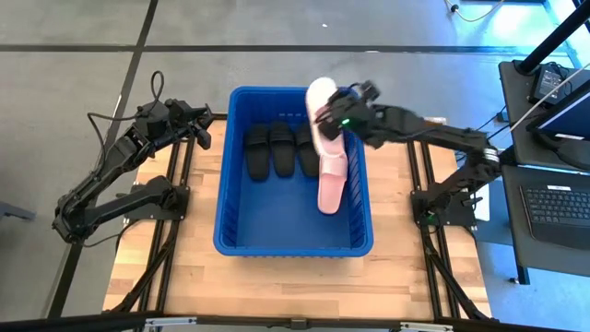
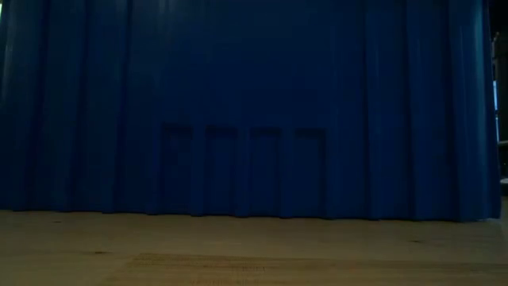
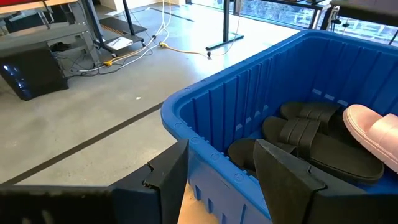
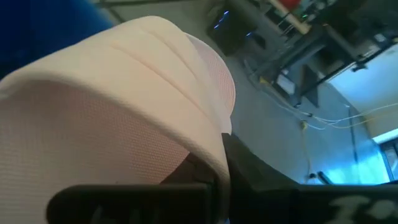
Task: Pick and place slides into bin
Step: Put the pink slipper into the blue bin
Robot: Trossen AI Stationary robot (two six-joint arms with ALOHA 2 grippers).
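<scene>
My left tool (image 1: 201, 129) is parked just off the far-left corner of the big ribbed blue plastic bin (image 1: 235, 242), fingers (image 3: 166, 180) standing apart, empty, clear of the drop path. Three matte black slides (image 1: 281, 150) lie side by side at the bin's far end, one pale pink slide (image 1: 332, 182) right of them. My right tool (image 1: 334, 118) is clamped on the second pale pink slide (image 1: 323, 111) above the far-right rim, ready to drop in. Bare wooden table (image 1: 415, 277), grey concrete floor (image 1: 92, 55), a desk with a laptop (image 1: 564, 205) far right.

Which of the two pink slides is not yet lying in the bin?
The pink slide held by the right gripper over the bin's far rim; the other pink slide lies inside.
</scene>
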